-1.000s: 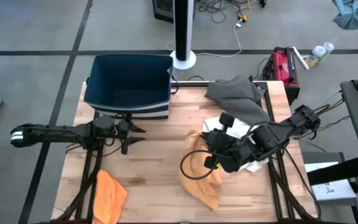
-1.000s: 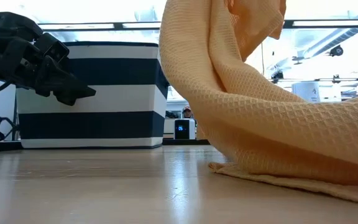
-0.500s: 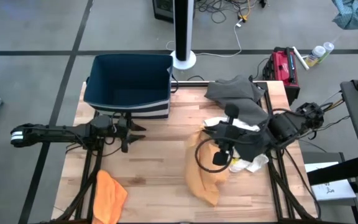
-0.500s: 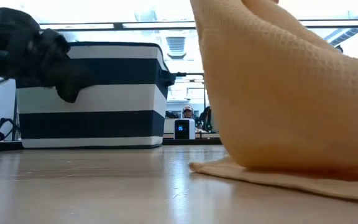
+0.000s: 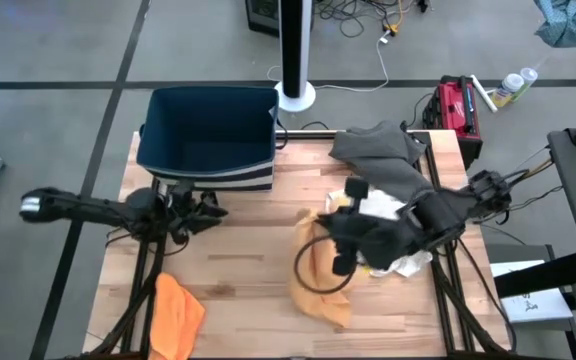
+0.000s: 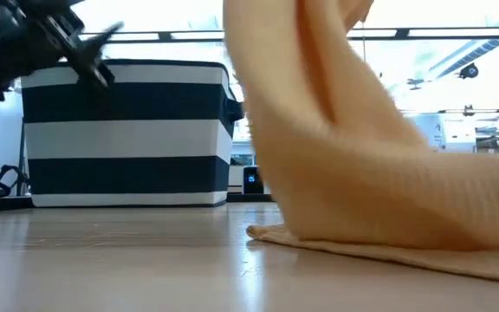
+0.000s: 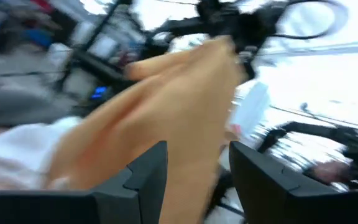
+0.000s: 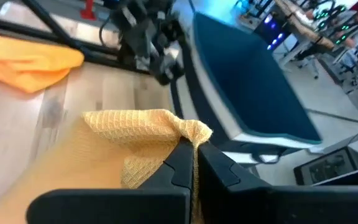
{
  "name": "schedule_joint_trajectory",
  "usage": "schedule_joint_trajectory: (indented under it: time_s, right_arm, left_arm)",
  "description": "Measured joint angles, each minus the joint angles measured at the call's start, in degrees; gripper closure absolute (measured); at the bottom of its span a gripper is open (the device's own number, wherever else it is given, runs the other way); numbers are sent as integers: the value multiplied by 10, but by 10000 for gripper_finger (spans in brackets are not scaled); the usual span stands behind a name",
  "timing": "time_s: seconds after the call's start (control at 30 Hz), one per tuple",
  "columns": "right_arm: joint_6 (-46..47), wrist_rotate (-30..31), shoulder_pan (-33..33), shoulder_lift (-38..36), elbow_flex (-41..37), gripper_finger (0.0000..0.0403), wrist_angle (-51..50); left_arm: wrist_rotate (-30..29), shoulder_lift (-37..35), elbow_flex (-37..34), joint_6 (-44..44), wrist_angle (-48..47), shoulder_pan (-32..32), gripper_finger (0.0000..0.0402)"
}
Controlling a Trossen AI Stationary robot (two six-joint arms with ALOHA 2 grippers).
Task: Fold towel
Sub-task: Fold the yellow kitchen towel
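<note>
Hanging from the right gripper [image 5: 340,243], the towel [image 5: 320,285] has one edge lifted off the table [image 5: 248,290] while its lower part trails on the wood toward six o'clock of centre; the lift looks meant to let the cloth drop open so a free corner can be found for folding. In the right wrist view, the fingers [image 8: 180,163] are pressed together with a bunched waffle-weave edge of the towel [image 8: 148,127] pinched between them. The low view shows the towel [image 6: 336,173] rising in a tall drape with its hem resting on the table.

At about nine o'clock of centre, in front of the bin [image 5: 208,140], the left gripper [image 5: 203,208] points toward the towel, probably readying to take a second corner. Its jaws are spread and empty, framing the towel [image 7: 166,118] beyond them without touching it.

An orange cloth [image 5: 176,312] lies at about seven o'clock, and a grey cloth [image 5: 383,155] at about one o'clock.
</note>
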Motion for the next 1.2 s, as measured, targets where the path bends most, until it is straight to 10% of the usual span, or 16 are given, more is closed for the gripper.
schedule_joint_trajectory:
  time_s: [0.27,0.57,0.8,1.2]
  right_arm:
    - [16,-24,0,96,-25,400,-13]
    - [41,-26,4,191,-18,400,13]
    - [15,-38,17,243,-17,400,34]
    - [76,-114,53,296,-18,400,13]
  left_arm:
    - [-240,66,0,136,34,-212,237]
    - [-267,159,92,210,-7,-334,237]
    - [-343,321,248,234,-187,-353,237]
    - [-369,566,404,242,-230,-338,214]
